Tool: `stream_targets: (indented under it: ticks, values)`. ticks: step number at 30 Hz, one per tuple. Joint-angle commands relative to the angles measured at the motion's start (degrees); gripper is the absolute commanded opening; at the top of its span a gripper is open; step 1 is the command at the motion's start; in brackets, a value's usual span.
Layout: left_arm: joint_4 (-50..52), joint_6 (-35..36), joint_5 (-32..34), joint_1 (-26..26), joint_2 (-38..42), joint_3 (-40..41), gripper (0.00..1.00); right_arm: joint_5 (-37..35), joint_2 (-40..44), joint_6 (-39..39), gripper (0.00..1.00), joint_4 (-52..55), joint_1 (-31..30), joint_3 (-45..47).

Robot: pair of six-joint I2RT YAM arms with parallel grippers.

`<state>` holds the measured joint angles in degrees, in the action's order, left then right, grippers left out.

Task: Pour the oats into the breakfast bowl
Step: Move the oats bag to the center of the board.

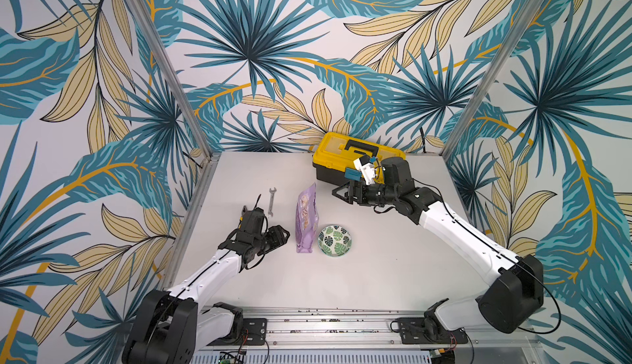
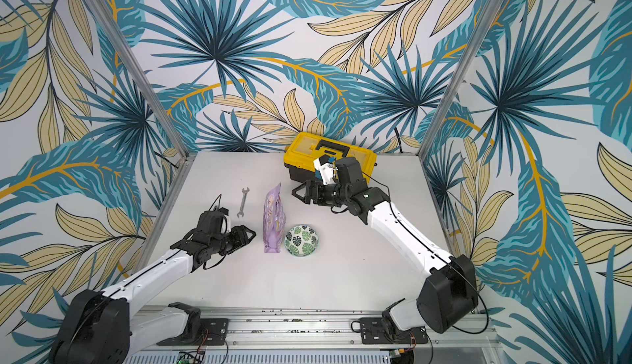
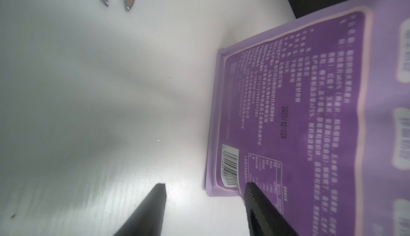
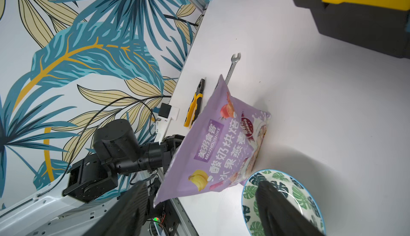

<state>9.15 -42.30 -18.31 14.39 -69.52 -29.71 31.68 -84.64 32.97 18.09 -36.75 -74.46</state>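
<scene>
One upright pouch (image 1: 306, 220), empty bowl (image 1: 334, 240) beside

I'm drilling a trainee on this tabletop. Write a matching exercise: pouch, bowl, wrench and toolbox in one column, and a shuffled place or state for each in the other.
1. pouch
2. bowl
3. wrench
4. toolbox

A. yellow and black, at the table's far edge
B. lying flat, on the left arm's side of the pouch
C. standing upright, lilac
D. empty, leaf-patterned

Pairs: 1-C, 2-D, 3-B, 4-A
</scene>
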Motion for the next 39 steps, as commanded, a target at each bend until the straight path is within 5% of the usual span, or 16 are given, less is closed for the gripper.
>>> stream_targets:
  ticks: [1, 13, 17, 25, 34, 39]
  values:
    - [-7.5, -1.3, -1.6, 0.5, -3.7, 1.1, 0.58, -2.1, -3.3, 0.3, 0.8, 2.5, -2.4, -4.0]
    - [-14.9, -3.0, -0.6, 3.2, -12.1, 1.3, 0.57, -10.7, -16.2, -1.8, 0.7, 15.1, -10.0, -18.0]
    - [-15.9, -3.5, -0.3, 4.1, -14.1, 0.6, 0.57, -12.7, -19.0, -2.7, 0.54, 18.7, -11.8, -21.1]
    - [-15.9, -3.4, 1.4, 6.1, -16.8, -2.3, 0.57, -18.8, -18.5, -3.6, 0.01, 23.3, -12.2, -23.2]
    - [-15.7, -2.8, 3.0, 12.6, -25.4, -12.2, 0.57, -25.1, -13.7, -3.5, 0.0, 24.9, -11.9, -20.3]
    - [-14.5, -2.2, 4.1, 15.0, -27.9, -15.7, 0.57, -25.2, -11.7, -3.0, 0.07, 23.5, -10.5, -16.2]
